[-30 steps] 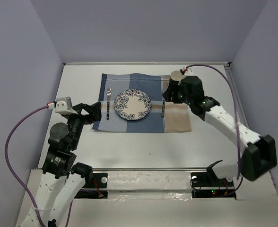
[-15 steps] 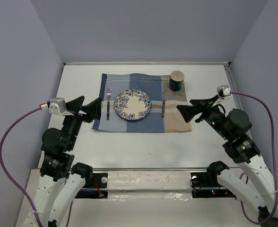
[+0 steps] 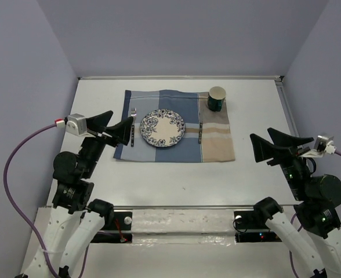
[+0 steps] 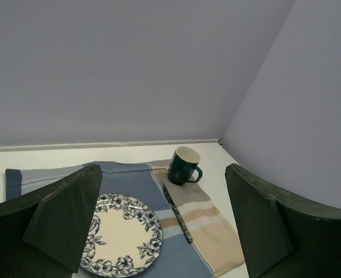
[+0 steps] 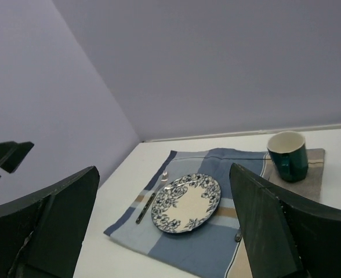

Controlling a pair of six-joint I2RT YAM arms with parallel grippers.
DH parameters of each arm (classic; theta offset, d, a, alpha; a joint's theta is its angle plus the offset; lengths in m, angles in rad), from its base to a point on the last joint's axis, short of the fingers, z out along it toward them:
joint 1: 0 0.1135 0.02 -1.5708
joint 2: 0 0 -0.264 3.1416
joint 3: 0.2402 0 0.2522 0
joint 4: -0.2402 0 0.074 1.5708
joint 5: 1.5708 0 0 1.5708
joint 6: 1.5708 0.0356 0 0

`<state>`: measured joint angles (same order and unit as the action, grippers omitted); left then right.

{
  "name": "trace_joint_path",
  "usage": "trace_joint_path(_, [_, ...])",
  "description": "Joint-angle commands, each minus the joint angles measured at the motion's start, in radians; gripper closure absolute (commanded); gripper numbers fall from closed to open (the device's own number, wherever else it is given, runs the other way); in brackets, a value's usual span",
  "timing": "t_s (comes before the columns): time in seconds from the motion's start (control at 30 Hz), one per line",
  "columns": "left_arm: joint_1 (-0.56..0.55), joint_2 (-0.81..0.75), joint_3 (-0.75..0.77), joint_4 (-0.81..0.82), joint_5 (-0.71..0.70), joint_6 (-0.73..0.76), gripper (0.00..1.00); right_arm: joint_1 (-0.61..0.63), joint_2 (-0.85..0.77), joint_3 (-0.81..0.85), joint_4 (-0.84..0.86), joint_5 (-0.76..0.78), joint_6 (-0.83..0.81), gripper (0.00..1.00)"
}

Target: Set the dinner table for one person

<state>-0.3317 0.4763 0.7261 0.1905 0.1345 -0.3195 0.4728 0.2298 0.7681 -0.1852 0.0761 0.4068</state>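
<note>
My left gripper (image 3: 120,120) and right gripper (image 3: 260,136) both hang with jaws spread, holding nothing. The dinner table (image 3: 176,179) stretches ahead of me. Its placemat (image 3: 214,145) runs left to right and carries 1 plate (image 3: 162,128), fork (image 3: 133,119), knife (image 3: 200,132) and mug (image 3: 216,98). My left arm is nearer.

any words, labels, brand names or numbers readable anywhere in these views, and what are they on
No text can be read in any view.
The green mug: no legible label or brand.
The plate: blue floral pattern only, no words.
The placemat: plain blue and tan patches.
</note>
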Motion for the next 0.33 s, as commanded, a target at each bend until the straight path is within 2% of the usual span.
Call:
trace_joint_path(0.0, [0.003, 0.025, 0.044, 0.112, 0.068, 0.000, 0.01, 0.007, -0.010, -0.016, 0.001, 0.137, -0.036, 0.00])
trace_joint_path(0.3, [0.003, 0.013, 0.004, 0.079, 0.065, 0.046, 0.01, 0.007, 0.009, 0.002, -0.013, 0.198, -0.056, 0.00])
